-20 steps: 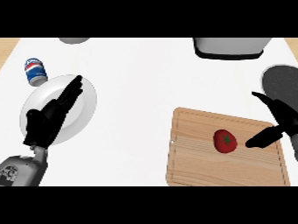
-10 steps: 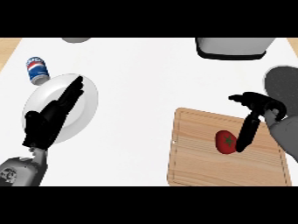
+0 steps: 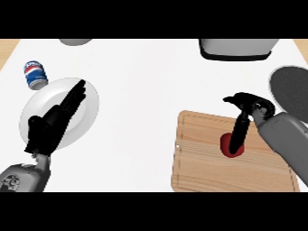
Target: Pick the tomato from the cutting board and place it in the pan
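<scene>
While the small red tomato (image 3: 227, 145) lies on the light wooden cutting board (image 3: 209, 169), right hand (image 3: 242, 127) reaches down onto it, fingers extended across it, not curled. Round dark pan (image 3: 300, 94) beside board. Left hand (image 3: 54, 121) flat, relaxed over white plate (image 3: 84, 118).

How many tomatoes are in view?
1. The tomato lies on the cutting board, partly covered by the right hand. Nothing suggests another, though the hand hides part of the board.

Two smooth grey forearms end in black hands, the left hand (image 3: 49, 128) and right hand (image 3: 244, 122).
</scene>
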